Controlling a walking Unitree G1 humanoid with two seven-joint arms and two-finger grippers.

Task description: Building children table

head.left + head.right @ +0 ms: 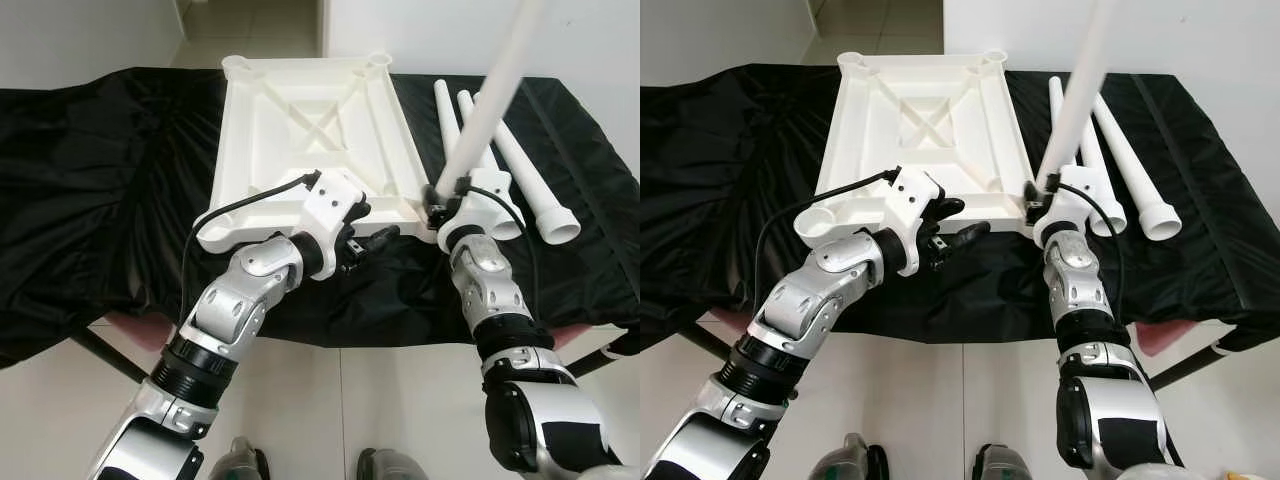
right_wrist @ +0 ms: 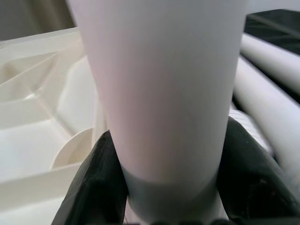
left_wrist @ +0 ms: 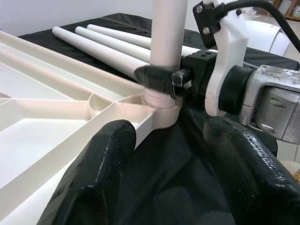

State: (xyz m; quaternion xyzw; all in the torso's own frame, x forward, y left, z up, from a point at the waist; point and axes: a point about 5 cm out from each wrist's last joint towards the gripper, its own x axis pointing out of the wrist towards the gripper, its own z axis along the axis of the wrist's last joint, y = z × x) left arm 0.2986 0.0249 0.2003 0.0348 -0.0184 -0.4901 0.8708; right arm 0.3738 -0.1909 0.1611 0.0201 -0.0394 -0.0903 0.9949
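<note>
The left claw (image 1: 372, 238) hovers wide open at the near edge of the upturned white table panel (image 1: 315, 125), which lies on the black-draped tabletop (image 1: 100, 180). Its fingers (image 3: 98, 173) point toward the panel's near right corner socket (image 3: 161, 110). There the right claw (image 1: 437, 205) is clamped around a white leg (image 1: 495, 90) standing upright in that socket. Three more white legs (image 1: 530, 180) lie just beside the panel on the right.
</note>
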